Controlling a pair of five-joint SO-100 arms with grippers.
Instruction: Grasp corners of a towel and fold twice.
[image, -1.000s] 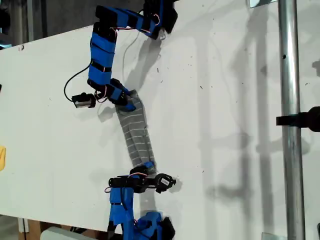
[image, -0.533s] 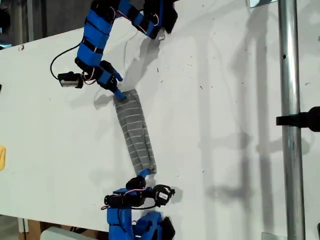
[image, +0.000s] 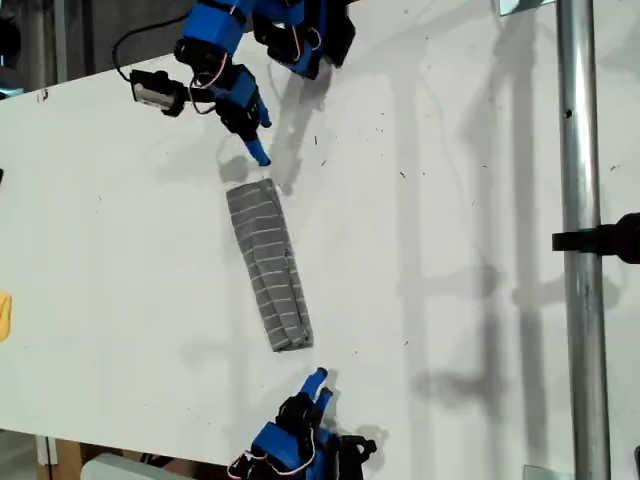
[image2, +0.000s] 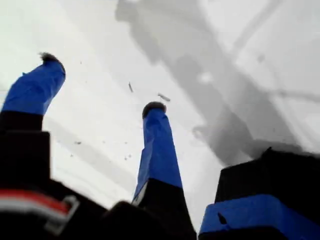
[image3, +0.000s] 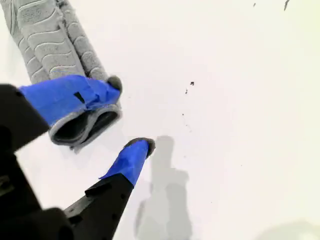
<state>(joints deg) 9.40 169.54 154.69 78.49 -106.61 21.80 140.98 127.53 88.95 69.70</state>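
The towel (image: 268, 265) lies on the white table as a narrow folded grey strip with white stripes, running from upper left to lower right in the exterior view. My first gripper (image: 258, 150) hovers open just beyond the strip's upper end, apart from it; the first wrist view shows only its fingertips (image2: 154, 109) over bare table, with my first gripper (image2: 100, 87) empty. My second gripper (image: 318, 382) is open below the strip's lower end. In the second wrist view the towel (image3: 55, 45) shows its layered end next to one finger of my second gripper (image3: 129, 116), which holds nothing. The corners are hidden in the folds.
A vertical metal pole (image: 582, 240) with a black clamp (image: 610, 238) crosses the exterior view's right. The table's edge (image: 60, 85) runs along the exterior view's upper left. A yellow object (image: 4, 318) sits at the exterior view's left edge.
Both grippers have let go of the towel's ends and pulled back, the first upward and the second downward in the exterior view. The towel has settled flat as a straight strip.
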